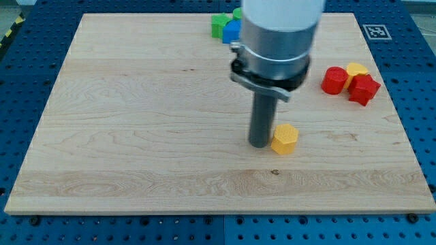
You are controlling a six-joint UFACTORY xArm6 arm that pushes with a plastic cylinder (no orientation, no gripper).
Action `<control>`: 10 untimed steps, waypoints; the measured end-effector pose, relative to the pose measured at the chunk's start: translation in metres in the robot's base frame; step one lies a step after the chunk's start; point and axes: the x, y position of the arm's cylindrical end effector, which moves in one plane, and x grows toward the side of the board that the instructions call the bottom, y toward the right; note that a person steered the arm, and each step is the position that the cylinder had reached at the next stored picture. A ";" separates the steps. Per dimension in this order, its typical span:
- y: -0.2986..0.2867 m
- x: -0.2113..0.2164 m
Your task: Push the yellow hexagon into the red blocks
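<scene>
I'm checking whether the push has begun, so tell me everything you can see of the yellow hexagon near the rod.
The yellow hexagon is a small, solid-looking block with a flat six-sided top and upright sides, matte yellow all over. It sits flat on the wooden board, right of the board's middle and towards the view's bottom. My tip stands directly at its left side, touching or almost touching it. The red blocks lie apart from it, up towards the view's right; nothing else touches it.
</scene>
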 end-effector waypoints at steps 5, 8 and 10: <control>0.071 -0.010; 0.092 -0.013; 0.114 -0.057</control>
